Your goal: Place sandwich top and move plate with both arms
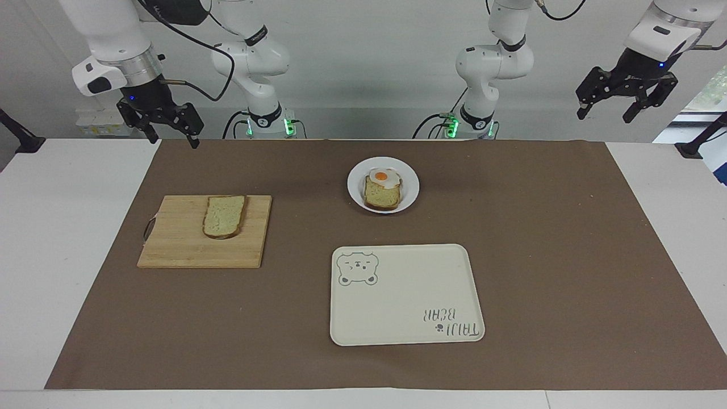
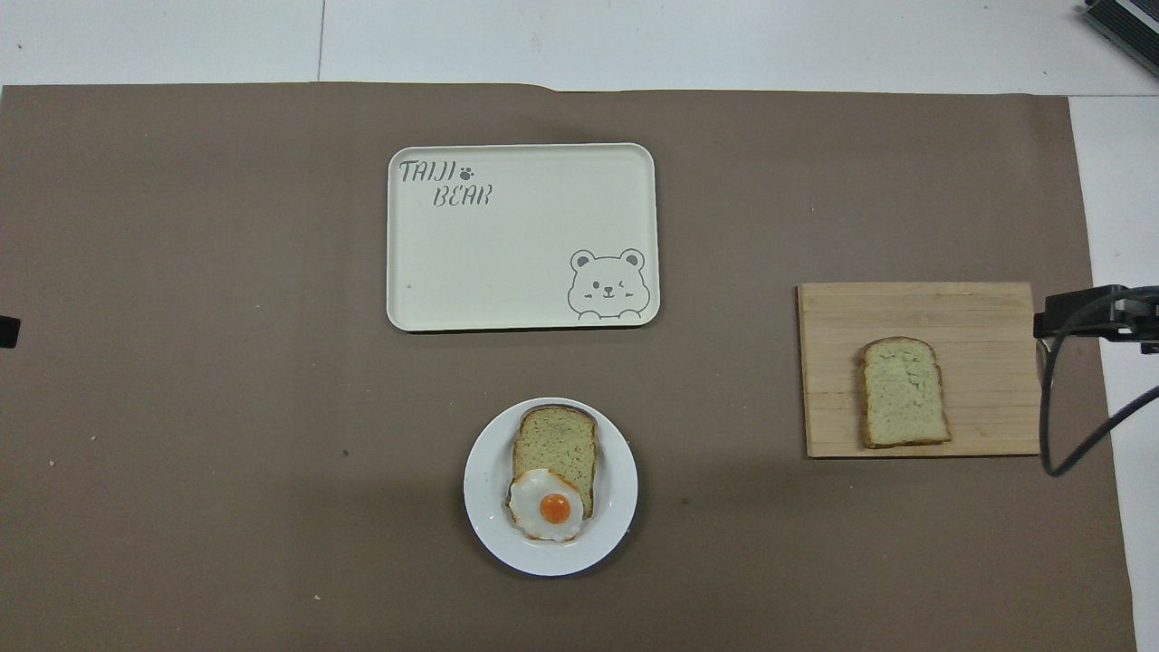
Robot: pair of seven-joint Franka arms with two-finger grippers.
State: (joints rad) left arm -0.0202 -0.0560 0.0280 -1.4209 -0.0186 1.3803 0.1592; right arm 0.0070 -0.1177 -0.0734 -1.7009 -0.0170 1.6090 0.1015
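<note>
Pale speckled sandwich top [image 1: 225, 216] lies flat on a wooden cutting board [image 1: 187, 250] toward the right arm's end of the worktop. Well apart, the plate [image 1: 410, 184] holds a bread slice with a fried egg [image 1: 381, 177], nearer the robots than the bear tray [image 1: 406, 295]. Right claw [image 1: 170, 132] and left claw [image 1: 606, 108] hang raised, both released and empty.

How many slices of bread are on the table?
2: the sandwich top on the cutting board, and the slice with egg on the plate.
</note>
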